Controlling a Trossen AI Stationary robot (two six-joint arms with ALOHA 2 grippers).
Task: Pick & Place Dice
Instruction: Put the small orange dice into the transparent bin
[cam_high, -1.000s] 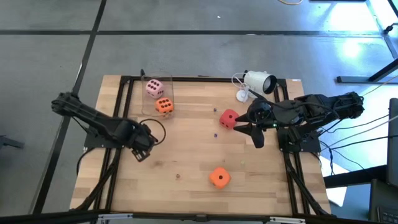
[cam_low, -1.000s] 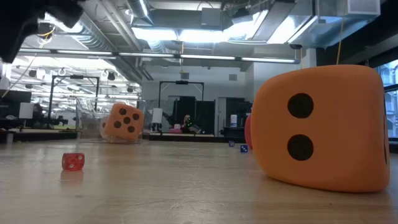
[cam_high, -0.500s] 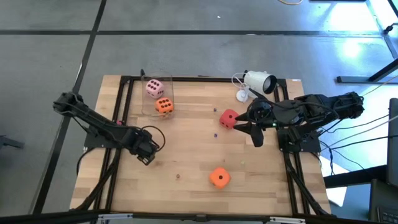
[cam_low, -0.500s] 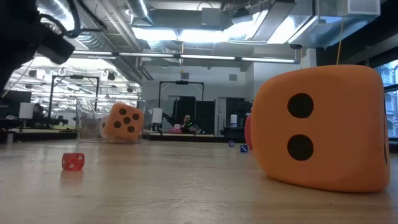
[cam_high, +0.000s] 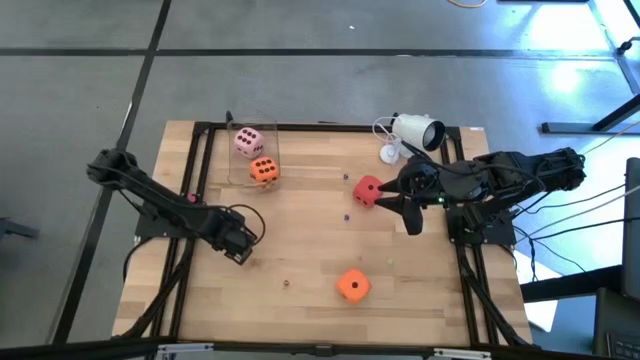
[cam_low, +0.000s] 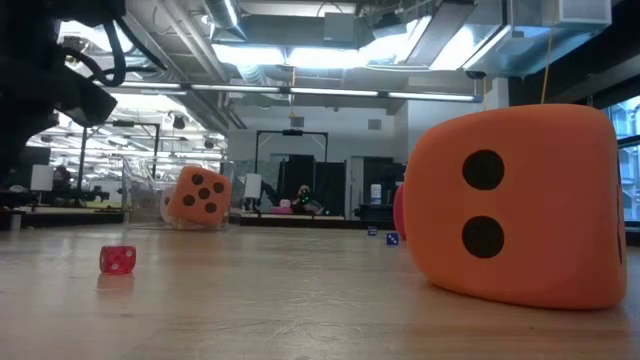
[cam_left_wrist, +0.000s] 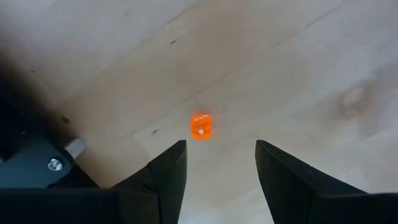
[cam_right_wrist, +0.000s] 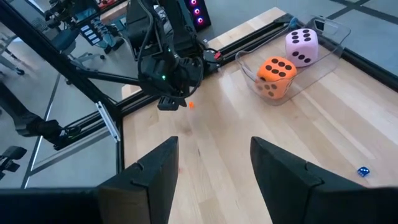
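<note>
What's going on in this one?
Nothing is held. The left pincer hangs open over the wooden table, a tiny orange die ahead of it. The right pincer waits open high above the table. A pink die and an orange die sit in the clear container; another orange die lies loose.

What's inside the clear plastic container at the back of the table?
The clear plastic container holds two soft dice: a pale pink die and an orange die beside it. Its floor around them is bare.

No legible text, labels, brand marks or numerals appear in any view. Distant background equipment may carry markings, but none can be read.
</note>
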